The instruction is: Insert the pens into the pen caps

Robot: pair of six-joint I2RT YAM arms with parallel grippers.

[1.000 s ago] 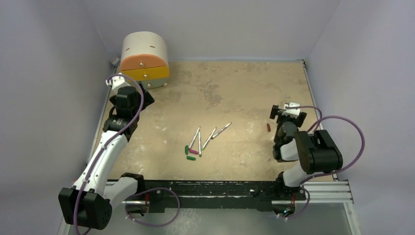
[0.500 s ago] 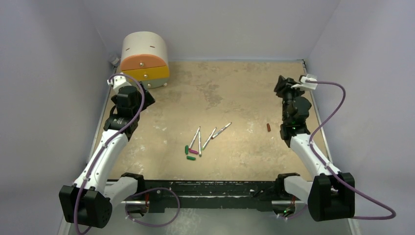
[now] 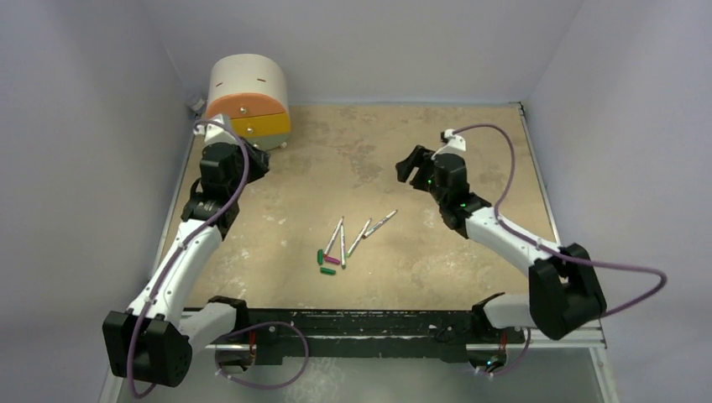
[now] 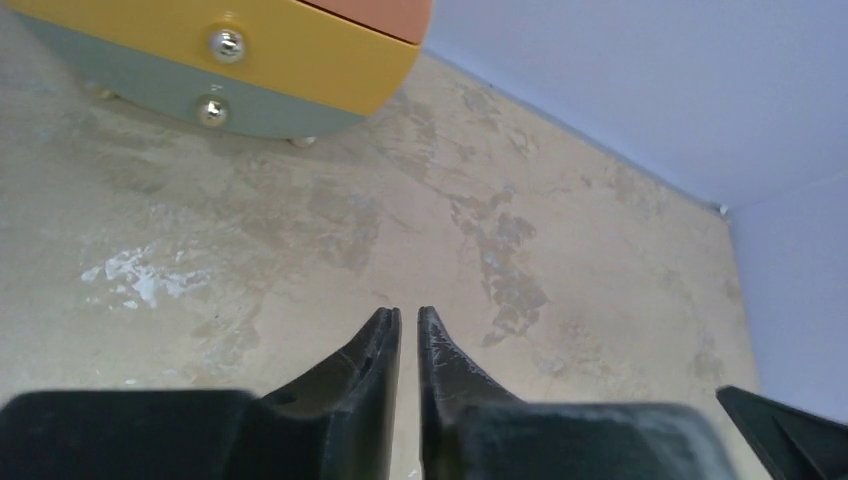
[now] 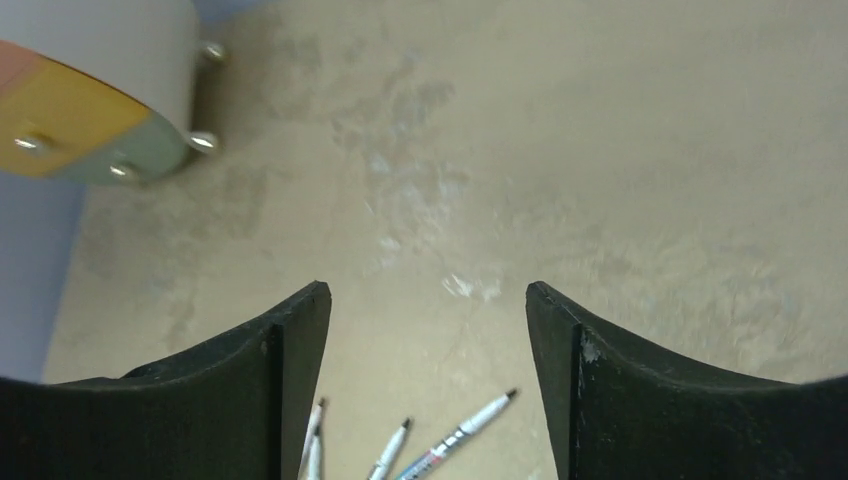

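Several thin white pens (image 3: pixel 359 237) lie fanned out mid-table, their dark tips showing low in the right wrist view (image 5: pixel 465 435). Just in front of them lie two green pen caps (image 3: pixel 320 256) and a magenta cap (image 3: pixel 332 260). My right gripper (image 3: pixel 409 168) (image 5: pixel 428 295) hovers behind and to the right of the pens, jaws wide open and empty. My left gripper (image 3: pixel 254 162) (image 4: pixel 409 315) hangs at the far left beside the drawer unit, far from the pens. Its fingers are almost together with only a thin slit, and nothing is between them.
A small drawer unit (image 3: pixel 248 101) (image 4: pixel 250 60) with orange and yellow fronts stands at the back left corner, also seen in the right wrist view (image 5: pixel 80 110). Lilac walls close in the table on three sides. The right forearm (image 3: pixel 495 231) stretches across the table's right half.
My right arm has swung from the right edge in toward the back middle of the table, its open gripper now facing the pens. My left gripper has closed from wide open.
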